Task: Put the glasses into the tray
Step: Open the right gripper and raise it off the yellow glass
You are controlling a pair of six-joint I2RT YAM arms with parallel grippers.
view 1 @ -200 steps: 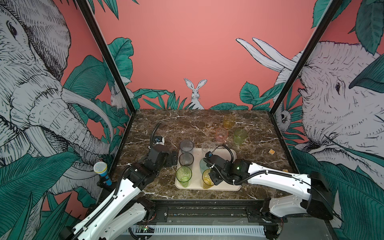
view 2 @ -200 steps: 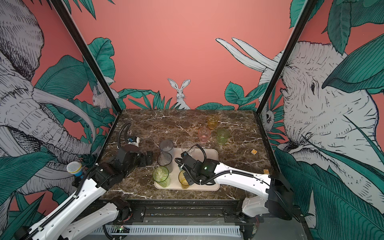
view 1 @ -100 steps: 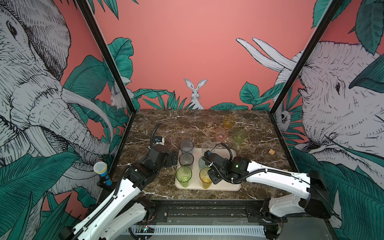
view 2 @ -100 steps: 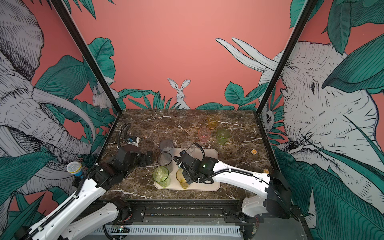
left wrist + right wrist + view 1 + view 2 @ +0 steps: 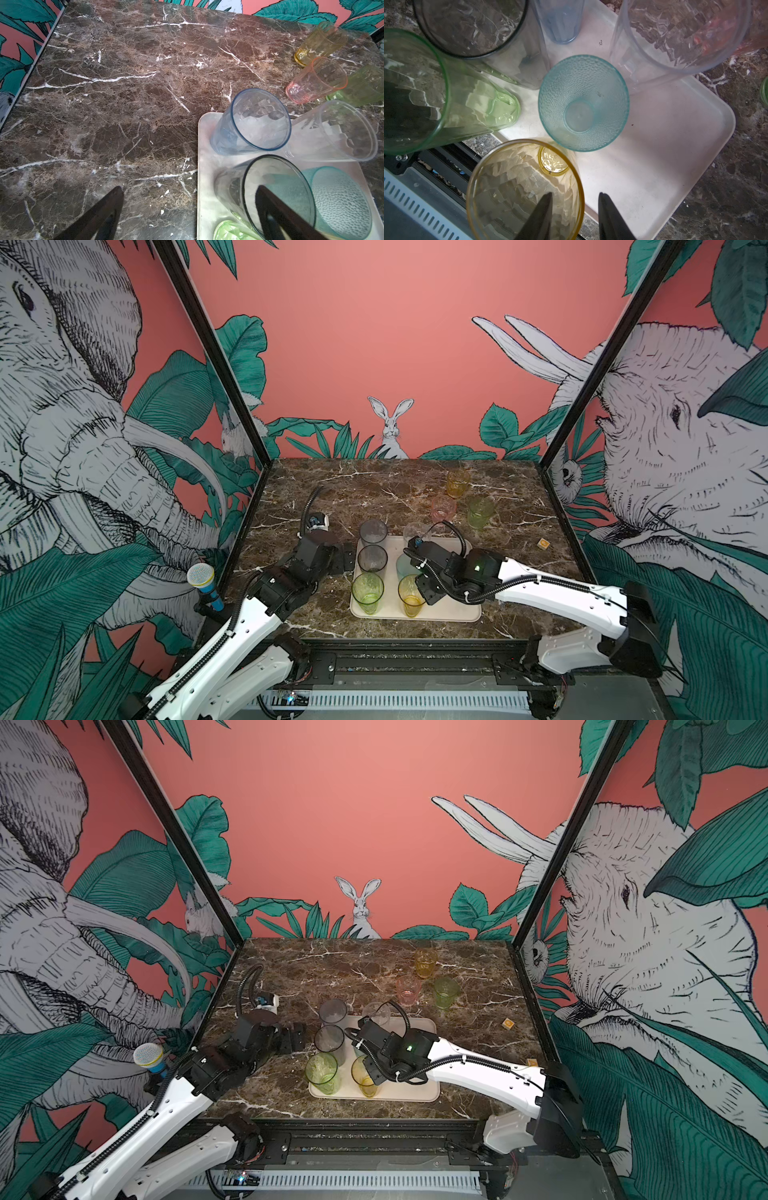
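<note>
The cream tray holds several glasses: grey, smoky, tall green, clear, teal and tall yellow. An amber glass, a pink one and a short green one stand on the marble behind it. My right gripper is open astride the yellow glass's rim, one finger inside and one outside, touching neither side. My left gripper is wide open and empty at the tray's left edge.
A small orange cube lies on the marble right of the tray. A white and blue device with a black cable sits at the left. A microphone stands by the left wall. The black front rail runs just below the tray.
My right gripper's jaws have parted from the yellow glass, which stands free at the tray's front. The left arm has not moved.
</note>
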